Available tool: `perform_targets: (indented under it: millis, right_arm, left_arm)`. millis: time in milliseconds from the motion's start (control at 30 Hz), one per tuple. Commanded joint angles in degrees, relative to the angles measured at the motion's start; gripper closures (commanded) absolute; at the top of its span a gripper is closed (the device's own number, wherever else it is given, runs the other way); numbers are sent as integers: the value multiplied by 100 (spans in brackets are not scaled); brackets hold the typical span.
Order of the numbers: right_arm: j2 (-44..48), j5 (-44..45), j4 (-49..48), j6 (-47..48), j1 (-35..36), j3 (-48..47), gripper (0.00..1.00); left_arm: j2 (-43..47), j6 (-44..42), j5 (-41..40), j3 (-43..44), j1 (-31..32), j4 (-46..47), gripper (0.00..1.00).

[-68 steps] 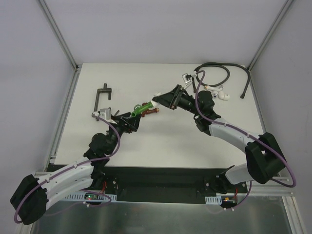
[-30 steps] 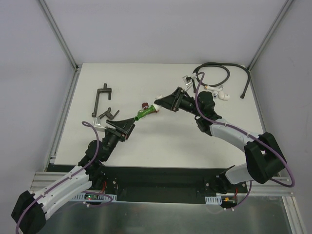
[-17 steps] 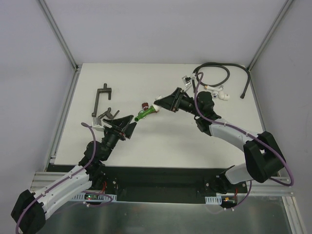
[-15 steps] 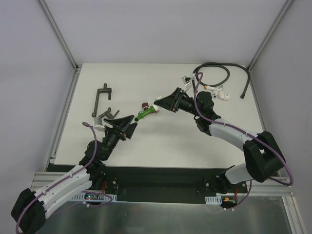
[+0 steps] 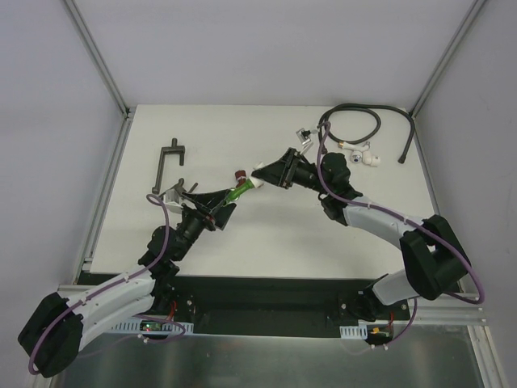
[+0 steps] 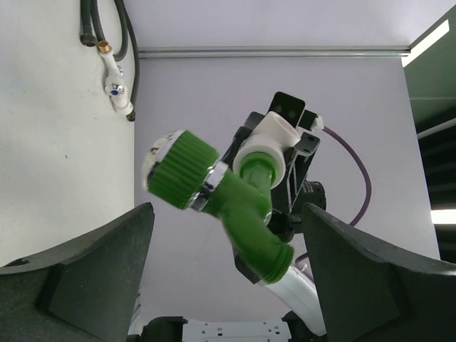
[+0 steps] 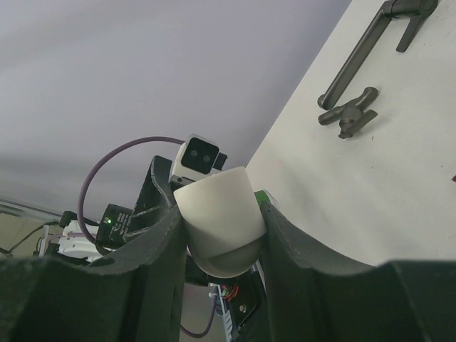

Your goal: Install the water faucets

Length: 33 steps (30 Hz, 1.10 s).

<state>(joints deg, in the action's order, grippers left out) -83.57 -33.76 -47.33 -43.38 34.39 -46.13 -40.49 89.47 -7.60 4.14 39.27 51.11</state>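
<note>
Here, green faucet [image 6: 239, 196] between spread left tool [image 6: 228, 214], right tool [image 5: 261, 171] pinching white fitting [image 6: 274, 135].

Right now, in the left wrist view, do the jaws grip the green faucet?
No, the green faucet sits untouched between the left gripper's wide-open jaws.

You look down on an evenly lit white rectangular tabletop [image 5: 266, 234]. Plain pale lilac-grey walls [image 5: 266, 48] close it on three sides, silver aluminium frame struts [image 5: 97, 56] rising at the far corners. A black mounting strip [image 5: 266, 293] runs along its near edge.
</note>
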Motion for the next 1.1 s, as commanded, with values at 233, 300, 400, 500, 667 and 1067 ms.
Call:
perform_targets:
  millis: [233,300,400,500,667,1067]
  right_arm:
    - [-72,-228,-584,180,270,-423,98]
    - [-80,-280,-584,198,305,-449,99]
    - [-98,-315,-576,215,331,-485,98]
    - [-98,-342,-497,268,349,-529,98]
    - [-98,-324,-295,365,384,-581,98]
    - [-54,-245,74,479,410,-634,98]
  left_arm:
    - [-144,53,-110,359,-16,945,21]
    - [-91,0,-207,315,-24,971,23]
    - [102,-228,-409,271,-33,814,31]
    - [445,-658,-497,385,-33,280,44]
    - [963,-1721,-445,736,-33,-426,63]
    - [604,-4568,1038,1562,-24,-919,100]
